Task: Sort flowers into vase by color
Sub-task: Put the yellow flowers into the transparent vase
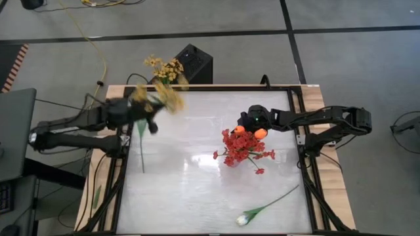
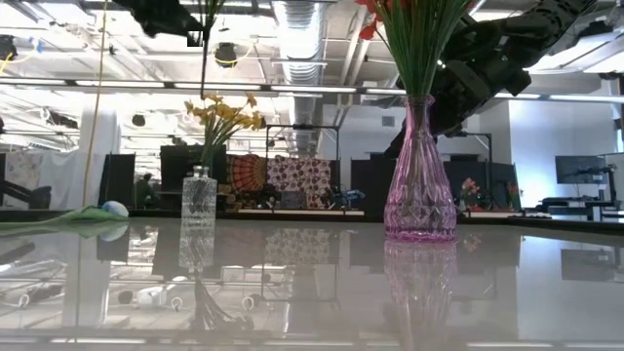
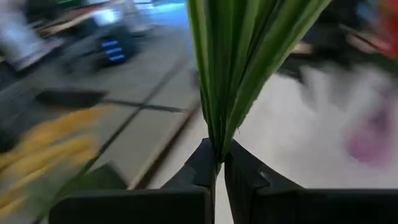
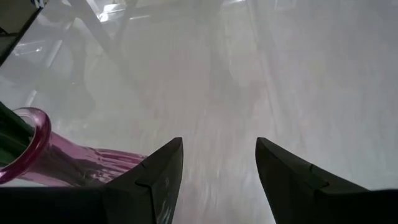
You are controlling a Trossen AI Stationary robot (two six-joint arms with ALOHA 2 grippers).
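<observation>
High view: glossy white table; left gripper pinches probably a yellow spray, right gripper agape.

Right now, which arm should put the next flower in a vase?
The left. Its gripper is shut on a yellow spray near the clear vase. The right gripper is open and empty.

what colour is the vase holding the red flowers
Pink, clear cut glass vase, best seen in the low view; the red flowers show from above in the high view.
</observation>
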